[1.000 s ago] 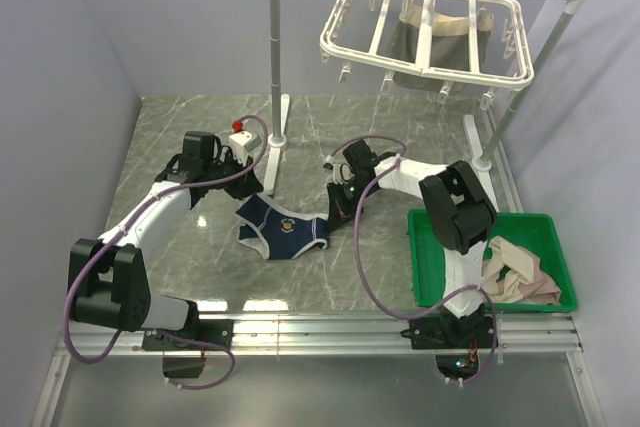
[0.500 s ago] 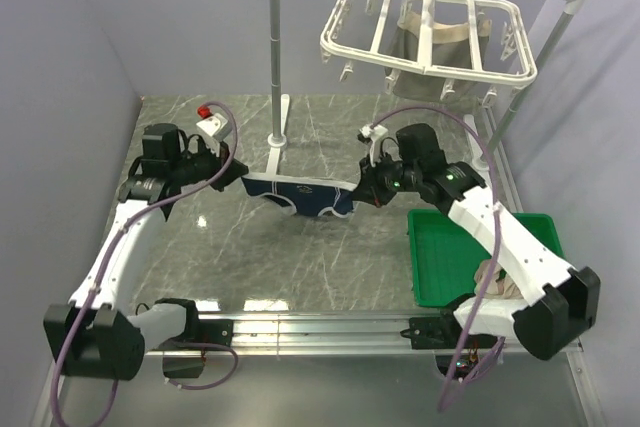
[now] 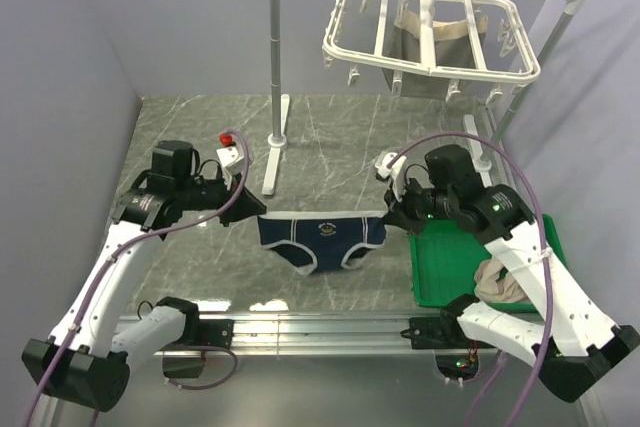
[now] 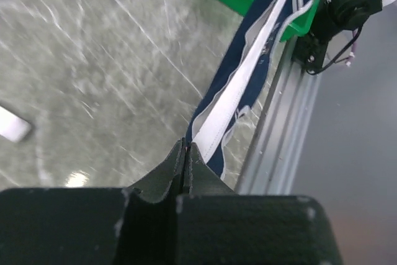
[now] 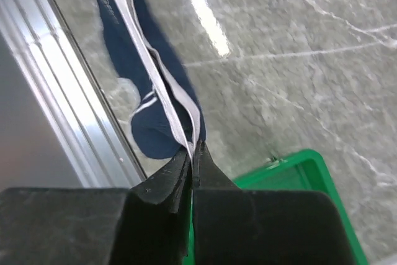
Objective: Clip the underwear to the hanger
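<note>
The navy underwear with white piping hangs stretched in the air between both grippers, above the table's front half. My left gripper is shut on the left end of its waistband; the wrist view shows the underwear running away from the left gripper. My right gripper is shut on the right end, with the underwear pinched at the right gripper. The white hanger hangs from the rail at the back right, well above and behind the garment.
A white pole stand with a grey crossbar holds the hanger. An olive-grey garment is clipped under the frame. A green bin at the front right holds a beige cloth. The metal rail runs along the near edge.
Both arms have lifted the underwear off the table and pulled it taut, bringing it toward the near edge. The right arm has swung out to the right.
</note>
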